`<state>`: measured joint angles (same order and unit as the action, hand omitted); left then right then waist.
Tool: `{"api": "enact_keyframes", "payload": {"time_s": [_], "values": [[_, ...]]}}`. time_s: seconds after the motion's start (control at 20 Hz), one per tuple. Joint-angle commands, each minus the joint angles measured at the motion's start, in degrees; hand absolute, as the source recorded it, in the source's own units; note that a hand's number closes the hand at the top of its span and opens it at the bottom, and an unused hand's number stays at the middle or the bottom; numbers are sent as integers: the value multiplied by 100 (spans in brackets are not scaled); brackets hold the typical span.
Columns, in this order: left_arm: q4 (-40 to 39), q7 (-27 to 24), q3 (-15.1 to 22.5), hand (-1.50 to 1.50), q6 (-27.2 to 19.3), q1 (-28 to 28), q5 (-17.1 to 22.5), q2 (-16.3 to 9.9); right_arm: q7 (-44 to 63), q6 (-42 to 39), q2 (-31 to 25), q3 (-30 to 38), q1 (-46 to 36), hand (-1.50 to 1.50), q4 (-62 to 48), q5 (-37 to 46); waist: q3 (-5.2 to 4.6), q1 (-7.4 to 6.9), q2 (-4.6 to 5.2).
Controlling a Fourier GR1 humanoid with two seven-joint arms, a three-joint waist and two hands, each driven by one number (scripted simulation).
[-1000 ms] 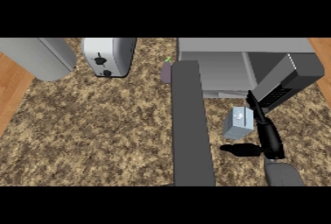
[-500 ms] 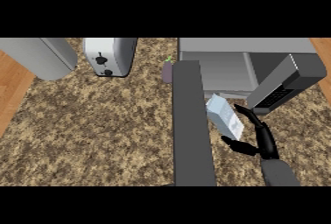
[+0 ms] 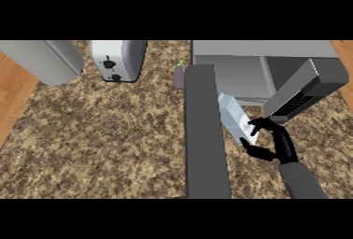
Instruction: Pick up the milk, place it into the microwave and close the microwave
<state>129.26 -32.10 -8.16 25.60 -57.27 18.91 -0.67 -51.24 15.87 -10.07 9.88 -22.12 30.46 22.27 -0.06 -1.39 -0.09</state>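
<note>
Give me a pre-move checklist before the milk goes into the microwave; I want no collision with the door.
1. Milk carton held: ok, the right hand has fingers and thumb curled round its lower end.
2. Carton lifted: not yet, it lies tipped over on the counter.
3. Microwave door open: ok, it swings out to the left of the cavity.
4. Cavity free of things: cannot tell, only part of the inside shows.
5. Path between carton and door: not ok, no gap shows, and the hand is near the control panel's lower edge.
6. Left hand clear: cannot tell, the left arm is out of view.
</note>
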Motion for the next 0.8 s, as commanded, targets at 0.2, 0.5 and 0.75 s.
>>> {"api": "enact_keyframes", "payload": {"time_s": [0.2, 0.5, 0.75], "values": [[76, 251, 36, -150, -47, 120, 137, 64, -912, 419, -140, 204, -583, 150, -1399, 155, 27, -74, 73], [-493, -192, -128, -150, 336, 179, -16, 15, -1719, 145, 15, 418, -471, 150, -1543, -96, 26, -85, 67], [-399, -122, -344, -150, 494, 1, 234, -51, -1847, -294, -52, 338, -717, 150, -1463, -87, 20, -42, 45]]}}
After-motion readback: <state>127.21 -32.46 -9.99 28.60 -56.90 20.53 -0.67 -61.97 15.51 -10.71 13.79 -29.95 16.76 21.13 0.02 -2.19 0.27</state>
